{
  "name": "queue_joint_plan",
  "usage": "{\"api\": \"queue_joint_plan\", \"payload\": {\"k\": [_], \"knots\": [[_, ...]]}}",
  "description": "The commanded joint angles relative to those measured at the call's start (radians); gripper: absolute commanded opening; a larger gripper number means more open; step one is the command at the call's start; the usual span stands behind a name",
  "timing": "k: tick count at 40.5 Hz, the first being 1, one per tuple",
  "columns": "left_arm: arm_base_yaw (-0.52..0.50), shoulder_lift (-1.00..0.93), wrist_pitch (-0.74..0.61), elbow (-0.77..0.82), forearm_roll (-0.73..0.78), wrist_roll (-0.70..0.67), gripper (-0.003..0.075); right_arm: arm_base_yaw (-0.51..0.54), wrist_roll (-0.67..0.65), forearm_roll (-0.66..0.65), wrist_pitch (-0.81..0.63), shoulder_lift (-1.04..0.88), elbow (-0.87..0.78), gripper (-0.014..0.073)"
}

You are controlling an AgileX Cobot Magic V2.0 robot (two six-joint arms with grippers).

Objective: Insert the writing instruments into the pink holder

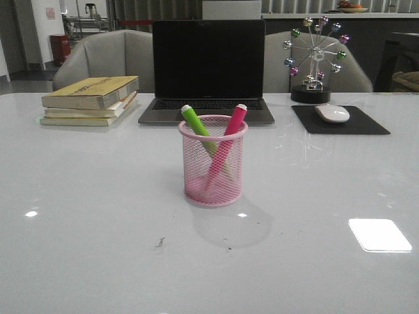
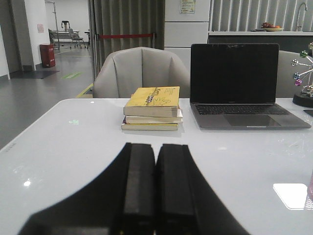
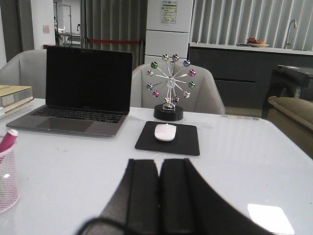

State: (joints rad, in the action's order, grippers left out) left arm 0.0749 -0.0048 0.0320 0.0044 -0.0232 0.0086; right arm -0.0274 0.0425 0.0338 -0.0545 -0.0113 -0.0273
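The pink holder (image 1: 213,163) stands upright at the middle of the white table. Inside it lean the lime green marker (image 1: 194,122) and the magenta pink marker (image 1: 235,120), crossing each other, white ends above the rim. The right wrist view catches the holder (image 3: 7,181) at its edge with the pink marker (image 3: 8,138) poking out. My left gripper (image 2: 155,147) is shut with nothing between its fingers, over bare table short of the books. My right gripper (image 3: 160,162) is also shut and empty, short of the mouse pad. Neither gripper shows in the front view.
A stack of books (image 1: 91,99) lies at the back left. An open laptop (image 1: 207,72) stands behind the holder. At the back right are a black mouse pad (image 1: 339,120) with a white mouse (image 1: 332,113) and a ferris-wheel ornament (image 1: 314,62). Chairs stand beyond the table.
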Motion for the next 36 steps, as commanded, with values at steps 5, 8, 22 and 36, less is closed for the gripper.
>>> {"api": "queue_joint_plan", "payload": {"k": [5, 8, 22, 36], "knots": [[0.007, -0.020, -0.091, 0.004, -0.008, -0.009, 0.0091, 0.006, -0.018, -0.005, -0.083, -0.020, 0.004, 0.0088], [0.007, -0.020, -0.091, 0.004, -0.008, -0.009, 0.0091, 0.006, -0.065, -0.005, -0.083, -0.020, 0.004, 0.0088], [0.007, -0.020, -0.091, 0.004, -0.008, -0.009, 0.0091, 0.006, -0.086, -0.005, -0.080, -0.020, 0.004, 0.0088], [0.007, -0.020, -0.091, 0.004, -0.008, -0.009, 0.0091, 0.006, -0.086, -0.005, -0.081, -0.019, 0.004, 0.0088]]}}
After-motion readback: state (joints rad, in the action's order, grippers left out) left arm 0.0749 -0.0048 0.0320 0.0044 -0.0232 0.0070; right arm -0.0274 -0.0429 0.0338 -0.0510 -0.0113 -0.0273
